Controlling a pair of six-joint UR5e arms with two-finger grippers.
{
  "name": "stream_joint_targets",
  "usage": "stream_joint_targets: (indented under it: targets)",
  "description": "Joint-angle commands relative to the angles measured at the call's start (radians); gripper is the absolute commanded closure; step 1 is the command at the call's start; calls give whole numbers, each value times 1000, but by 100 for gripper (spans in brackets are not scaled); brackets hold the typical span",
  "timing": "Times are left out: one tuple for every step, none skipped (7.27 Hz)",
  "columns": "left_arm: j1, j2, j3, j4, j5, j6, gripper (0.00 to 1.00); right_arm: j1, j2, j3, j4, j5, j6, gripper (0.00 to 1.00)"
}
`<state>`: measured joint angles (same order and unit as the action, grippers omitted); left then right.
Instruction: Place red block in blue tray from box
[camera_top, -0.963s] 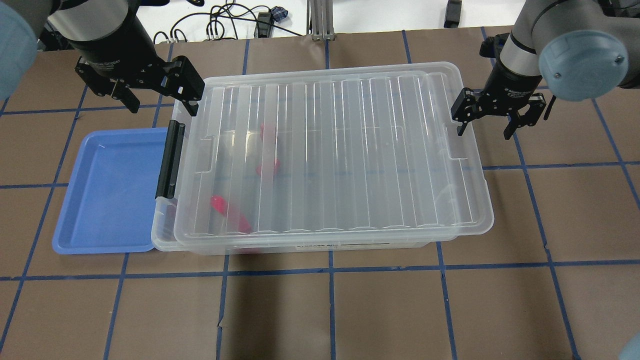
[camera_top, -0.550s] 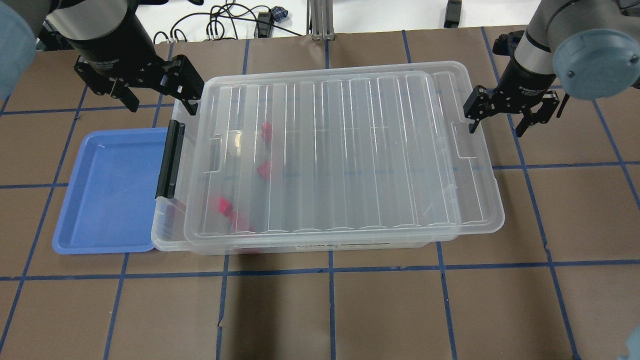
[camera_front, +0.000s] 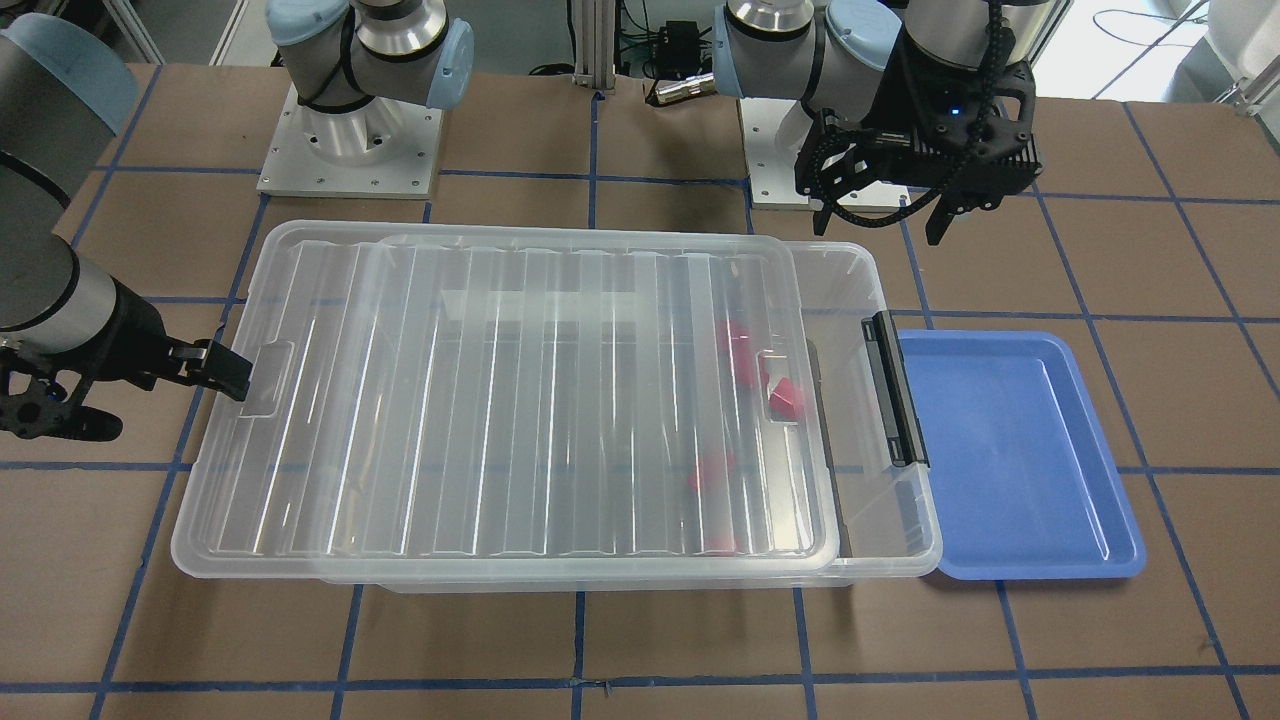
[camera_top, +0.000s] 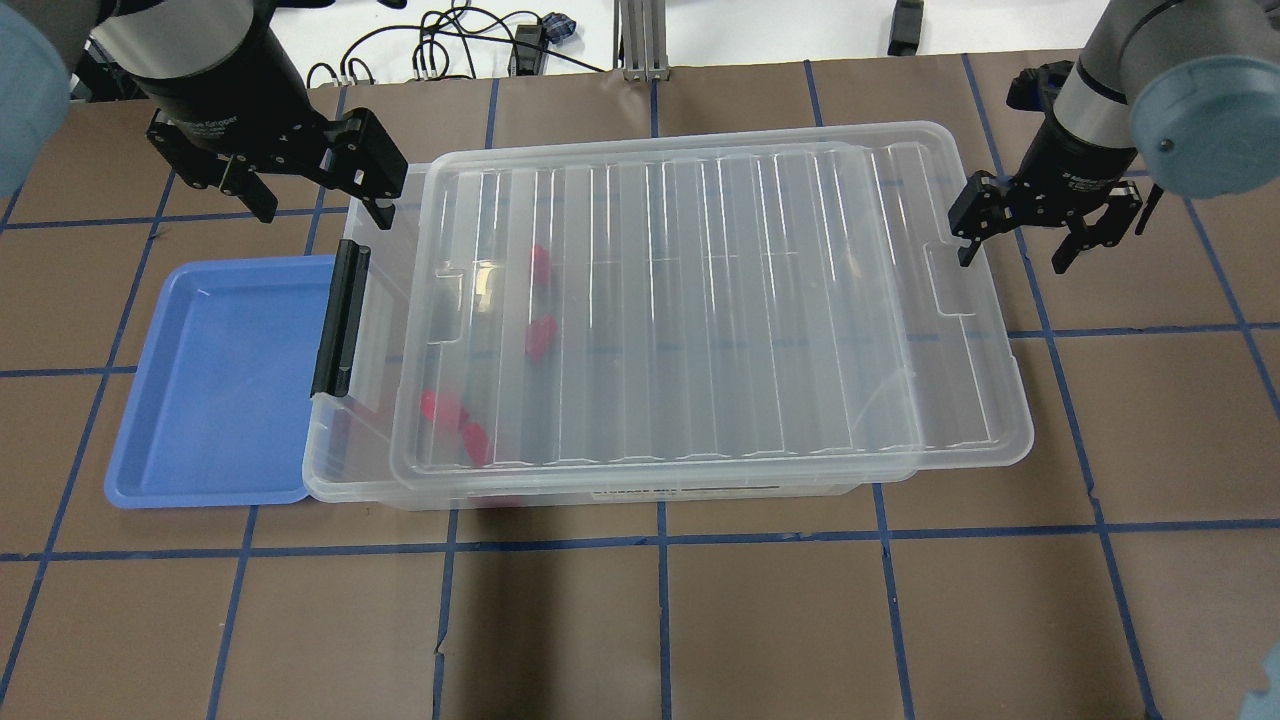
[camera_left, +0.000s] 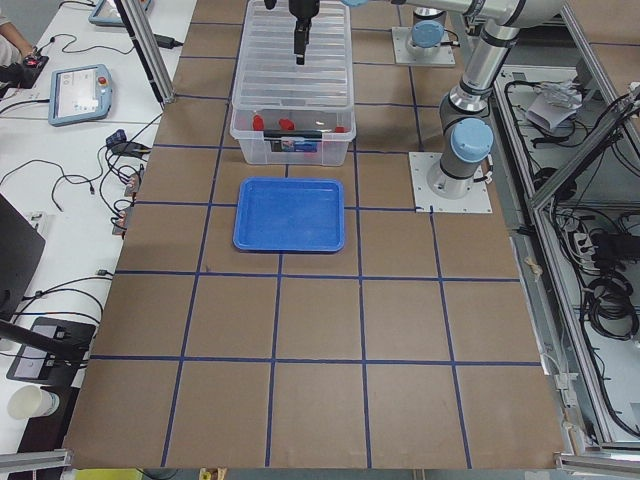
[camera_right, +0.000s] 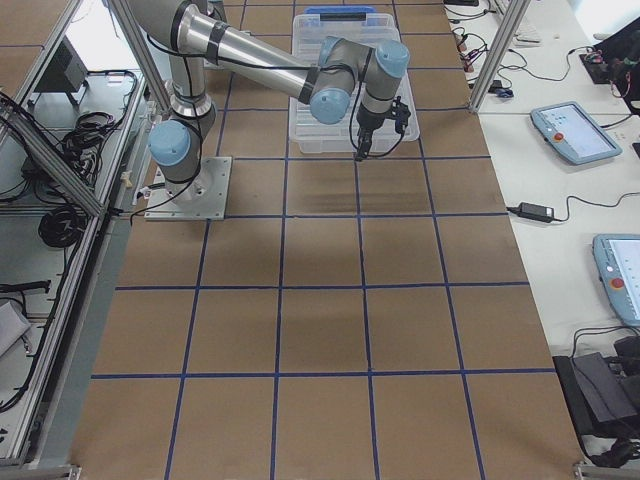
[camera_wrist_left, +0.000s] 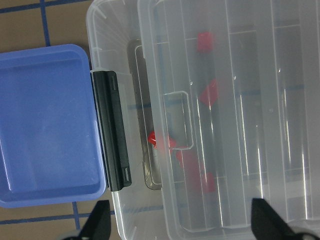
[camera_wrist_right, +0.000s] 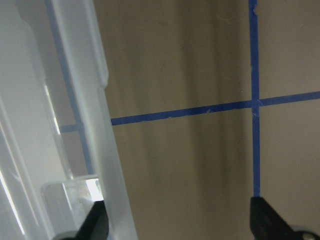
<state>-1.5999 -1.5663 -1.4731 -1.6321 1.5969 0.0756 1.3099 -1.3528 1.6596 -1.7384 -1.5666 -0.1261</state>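
The box (camera_top: 335, 478) is a clear bin with a black latch (camera_top: 340, 320) on its left end. Its ribbed lid (camera_top: 720, 300) lies shifted right, leaving a gap at the latch end. Several red blocks (camera_top: 540, 338) lie inside near that end and also show in the left wrist view (camera_wrist_left: 209, 92). The blue tray (camera_top: 220, 380) lies empty, just off the latch end. My right gripper (camera_top: 1015, 240) is open, with one finger (camera_top: 965, 245) against the lid's right end. My left gripper (camera_top: 322, 205) is open and empty above the box's back left corner.
Brown table paper with a blue tape grid lies all around the box. Cables and a metal post (camera_top: 635, 40) are beyond the far edge. The arm bases (camera_front: 350, 150) stand on the robot's side of the box.
The lid has slid to the right along with my right gripper, widening the gap at the latch end. My left gripper has stayed in place.
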Motion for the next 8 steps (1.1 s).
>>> stream_joint_targets:
  targets:
    - [0, -1, 2, 0, 0, 0, 0, -29, 0, -1, -1, -7, -14, 0]
    - [0, 0, -1, 0, -2, 0, 0, -38, 0, -4, -3, -6, -23, 0]
    - [0, 0, 1, 0, 2, 0, 0, -56, 0, -3, -4, -6, -79, 0]
    - [0, 0, 1, 0, -1, 0, 0, -75, 0, -1, -3, -6, -98, 0]
    - [0, 0, 2, 0, 0, 0, 0, -77, 1, -3, -4, -7, -98, 0]
    - [2, 0, 2, 0, -2, 0, 0, -78, 1, -6, -4, -15, -101, 0]
    - [0, 0, -1, 0, -2, 0, 0, -84, 1, -10, -4, -70, -133, 0]
    - [11, 5, -1, 0, 0, -7, 0, -109, 0, -1, -1, -66, -138, 0]
